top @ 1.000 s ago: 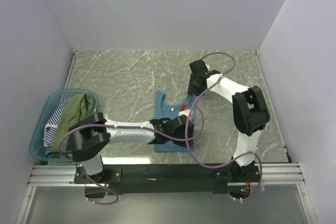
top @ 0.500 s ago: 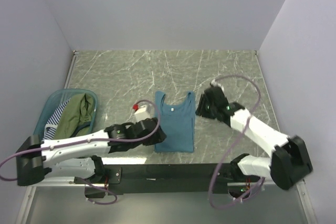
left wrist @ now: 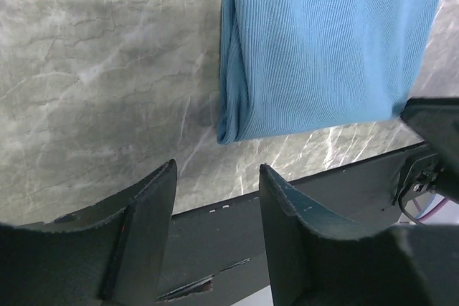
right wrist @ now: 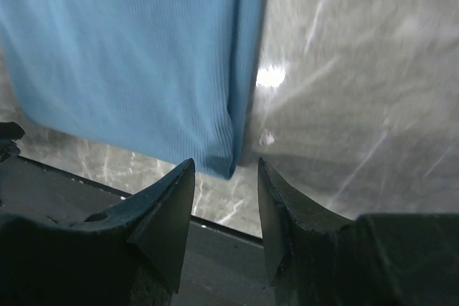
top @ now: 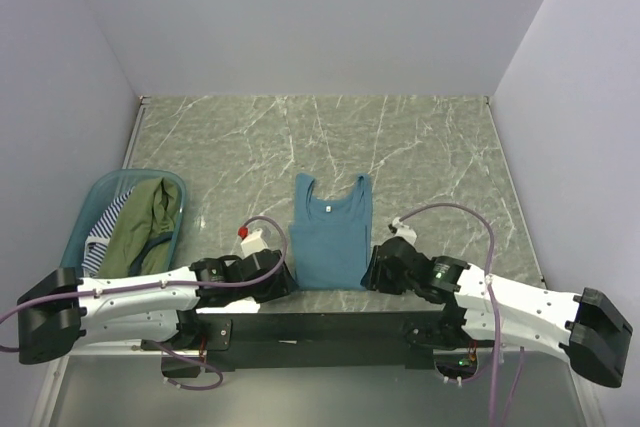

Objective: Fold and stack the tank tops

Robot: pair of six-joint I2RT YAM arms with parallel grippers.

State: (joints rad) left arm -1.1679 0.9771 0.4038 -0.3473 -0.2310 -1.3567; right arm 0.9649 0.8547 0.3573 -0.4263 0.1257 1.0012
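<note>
both pincers spread at the near corners of the teal-blue tank top

we saw the left gripper (left wrist: 216, 177) with its jaws spread wide and nothing between them. it hung low over the marble table (top: 440, 147), just off the near left corner of the teal-blue tank top (top: 332, 232). the right gripper (right wrist: 224, 170) was spread too, with a narrower gap. its tips were poised right at the near right corner of the same top, and we saw no cloth pinched there.

the teal-blue top lay flat in the middle of the table, hem toward the arms and straps toward the far wall. each long side showed a doubled, folded edge in the wrist views. both arms stretched low and inward along the near edge, above the dark base rail (top: 320, 327).

well apart on the left stood the translucent teal tub (top: 75, 237). in it we saw the olive-green tank top (top: 140, 222) bunched up, with the navy-and-white striped tank top (top: 110, 222) beside it.
</note>
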